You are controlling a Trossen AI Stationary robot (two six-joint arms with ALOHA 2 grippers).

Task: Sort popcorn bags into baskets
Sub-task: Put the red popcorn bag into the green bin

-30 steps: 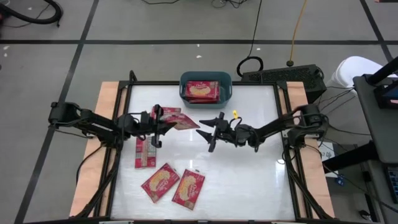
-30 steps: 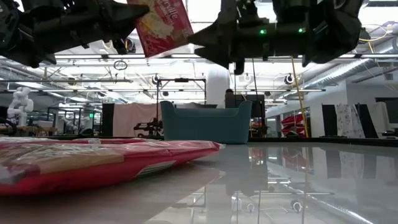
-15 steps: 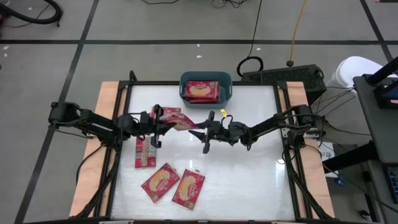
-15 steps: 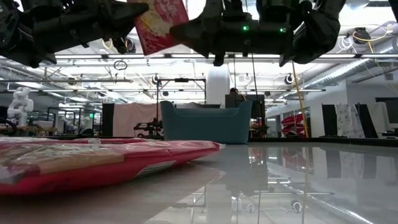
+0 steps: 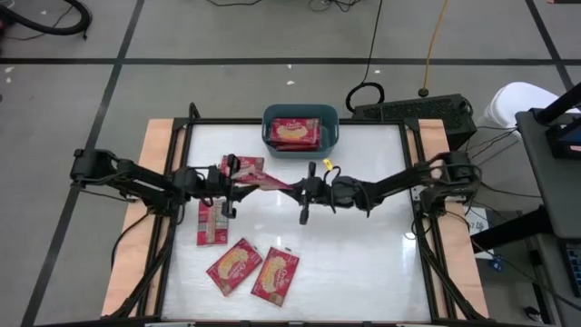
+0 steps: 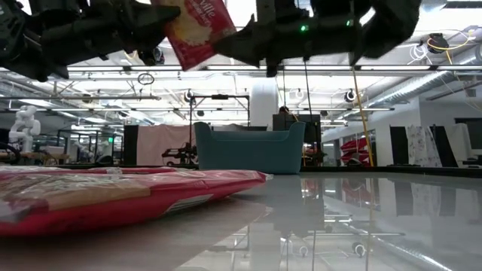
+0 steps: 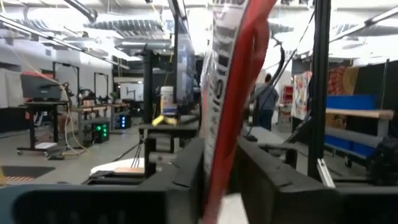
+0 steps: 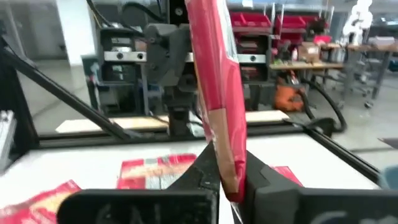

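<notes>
Mid-frame, above the tabletop (image 5: 363, 236): popcorn bag (image 5: 263, 177) held between both. Left gripper (image 5: 238, 178) jaws clamp one end; right gripper (image 5: 298, 188) jaws pinch the other. Expect it light, floppy, slick; grip the sealed edge.

packet (image 6: 197, 28) print, no words legible

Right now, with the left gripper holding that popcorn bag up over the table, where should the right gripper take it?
Take the held popcorn bag by its free edge, the one pointing away from the left gripper. Come in level from the right arm's side. The bag faces the right gripper edge-on, so a pinch across its two flat faces probably suits it best.
</notes>
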